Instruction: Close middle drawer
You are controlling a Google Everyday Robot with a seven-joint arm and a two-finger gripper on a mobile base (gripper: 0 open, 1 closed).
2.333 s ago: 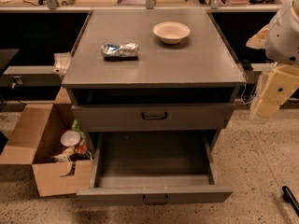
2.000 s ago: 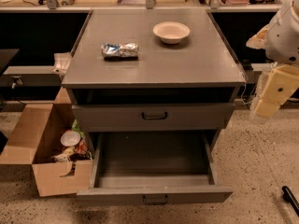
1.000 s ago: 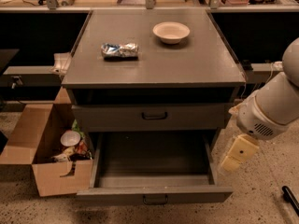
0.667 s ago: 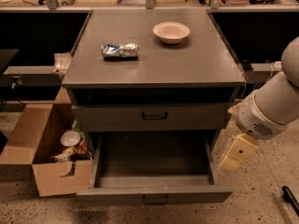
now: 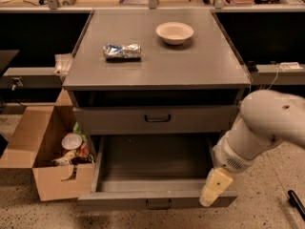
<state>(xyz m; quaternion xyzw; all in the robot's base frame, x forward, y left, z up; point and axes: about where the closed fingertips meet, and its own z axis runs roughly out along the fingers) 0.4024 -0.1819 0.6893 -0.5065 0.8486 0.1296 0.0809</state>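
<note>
The middle drawer (image 5: 119, 202) is pulled out wide from the grey cabinet (image 5: 157, 66). Its inside looks empty, and its low front carries a small dark bar handle (image 5: 158, 204). Above it, the taller top drawer (image 5: 109, 120) sits nearly flush. My gripper (image 5: 214, 189), a cream-coloured piece at the end of the white arm (image 5: 259, 130), hangs at the open drawer's right front corner, over its front edge. The lowest drawer is out of view.
A white bowl (image 5: 174, 32) and a crumpled foil bag (image 5: 122, 51) lie on the cabinet top. An open cardboard box (image 5: 33, 142) with rubbish stands on the floor to the left. A dark object (image 5: 296, 202) lies on the floor at the far right.
My arm has swung down and to the left, from beside the cabinet's upper right to the open drawer's right front corner. The drawer has not moved.
</note>
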